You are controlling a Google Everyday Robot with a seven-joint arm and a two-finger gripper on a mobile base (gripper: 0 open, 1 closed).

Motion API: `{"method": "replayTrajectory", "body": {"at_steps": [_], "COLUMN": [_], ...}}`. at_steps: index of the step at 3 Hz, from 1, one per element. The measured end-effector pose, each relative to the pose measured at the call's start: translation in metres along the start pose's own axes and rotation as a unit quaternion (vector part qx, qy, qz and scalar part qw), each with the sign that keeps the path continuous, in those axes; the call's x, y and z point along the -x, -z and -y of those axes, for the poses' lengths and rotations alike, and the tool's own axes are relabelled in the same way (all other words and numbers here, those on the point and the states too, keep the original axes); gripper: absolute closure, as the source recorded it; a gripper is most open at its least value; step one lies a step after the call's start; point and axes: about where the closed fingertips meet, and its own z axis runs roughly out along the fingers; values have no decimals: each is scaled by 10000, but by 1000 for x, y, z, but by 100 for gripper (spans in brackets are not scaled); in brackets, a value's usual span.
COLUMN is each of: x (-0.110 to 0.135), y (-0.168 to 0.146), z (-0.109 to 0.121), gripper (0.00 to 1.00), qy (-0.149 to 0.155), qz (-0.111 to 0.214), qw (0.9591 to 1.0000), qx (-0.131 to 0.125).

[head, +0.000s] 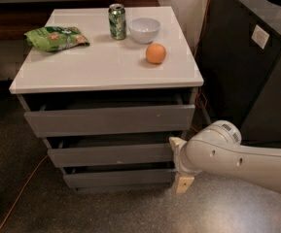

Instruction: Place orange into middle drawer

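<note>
Hanging beside the middle drawer (111, 154), my claw (179, 163) is open and empty. Its flat front has no handle, so I could slip off.

On the table (81, 67), above and left of the low end effector (179, 163): white bowl (144, 29), green can (116, 21) just beside it, green snack bag (56, 37) farthest left.

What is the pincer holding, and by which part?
Nothing; the pincer sits open at the right end of the middle drawer; the orange lies on the tabletop.
</note>
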Motion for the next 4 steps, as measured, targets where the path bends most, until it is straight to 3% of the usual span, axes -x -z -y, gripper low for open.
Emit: {"method": "replayTrajectory", "body": {"at_steps": [1,3,4], "x": [8,30,36], "y": [-47,-116,-142], "z": [19,42,48], "gripper": [0,0,0], "qy": [92,-10,19], "qz": [476,1495,1672], "qw": [9987,9887,9858], "qx": [-150,-84,-129]}}
